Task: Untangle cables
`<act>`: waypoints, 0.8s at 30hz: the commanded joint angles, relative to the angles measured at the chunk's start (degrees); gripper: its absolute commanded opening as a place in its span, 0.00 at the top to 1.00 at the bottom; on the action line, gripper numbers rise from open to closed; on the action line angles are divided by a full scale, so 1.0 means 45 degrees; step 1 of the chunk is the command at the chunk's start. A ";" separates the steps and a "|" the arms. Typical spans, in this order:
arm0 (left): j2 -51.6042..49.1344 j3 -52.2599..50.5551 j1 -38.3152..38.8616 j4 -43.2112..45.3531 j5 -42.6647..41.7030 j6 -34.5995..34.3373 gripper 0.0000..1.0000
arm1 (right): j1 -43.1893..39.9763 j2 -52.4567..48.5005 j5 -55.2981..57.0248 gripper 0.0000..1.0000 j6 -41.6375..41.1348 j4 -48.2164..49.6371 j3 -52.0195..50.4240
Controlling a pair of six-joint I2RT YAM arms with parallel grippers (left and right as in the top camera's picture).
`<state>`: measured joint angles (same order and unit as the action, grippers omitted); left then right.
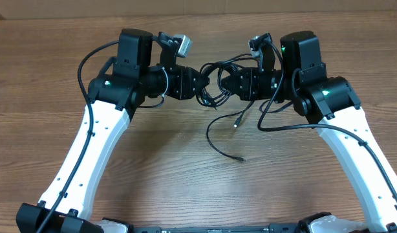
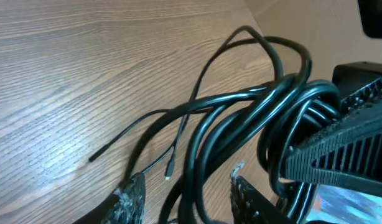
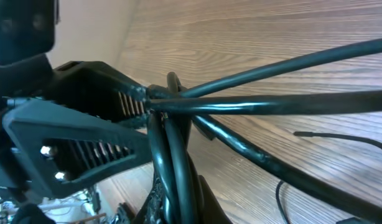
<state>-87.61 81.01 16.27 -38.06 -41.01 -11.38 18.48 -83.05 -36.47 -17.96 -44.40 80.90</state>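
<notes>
The cables [image 1: 214,77] are a tangled bunch of thin black cords held above the table between my two grippers. Two loose ends hang to the table, one with a small plug [image 1: 237,122] and one ending further forward [image 1: 241,158]. My left gripper [image 1: 202,85] is open, its fingers [image 2: 188,196] apart on either side of several strands [image 2: 241,118]. My right gripper [image 1: 225,83] is shut on a few strands of the cables [image 3: 178,168], and its fingers [image 3: 178,202] are mostly hidden behind them. Taut strands [image 3: 290,102] run to the right.
The wooden table [image 1: 185,149] lies under the arms. Thicker black arm wires [image 1: 85,61] [image 1: 282,126] loop beside the left arm and the right arm. The two grippers are very close, nearly touching. A pale wall edge [image 2: 303,18] is at the back.
</notes>
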 commanded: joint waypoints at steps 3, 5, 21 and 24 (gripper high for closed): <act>0.0160 0.0170 0.0291 0.0180 0.0146 0.0238 0.68 | 0.0034 0.0087 -0.0495 0.96 -0.0005 0.0136 0.0112; 0.0160 0.0165 0.0296 0.0180 0.0146 0.0238 0.77 | 0.0034 0.0087 -0.0491 0.96 -0.0005 0.0131 0.0112; 0.0160 0.0165 0.0296 0.0165 0.0141 0.0233 0.73 | 0.0034 0.0087 0.0403 0.96 -0.0010 -0.0049 0.0112; 0.0160 0.0165 0.0306 0.0180 0.0141 0.0238 0.82 | 0.0039 0.0087 0.0369 0.96 -0.0010 -0.0058 0.0112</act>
<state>-87.61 81.01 17.28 -37.67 -39.77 -10.50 18.48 -83.05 -35.09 -17.98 -45.08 80.90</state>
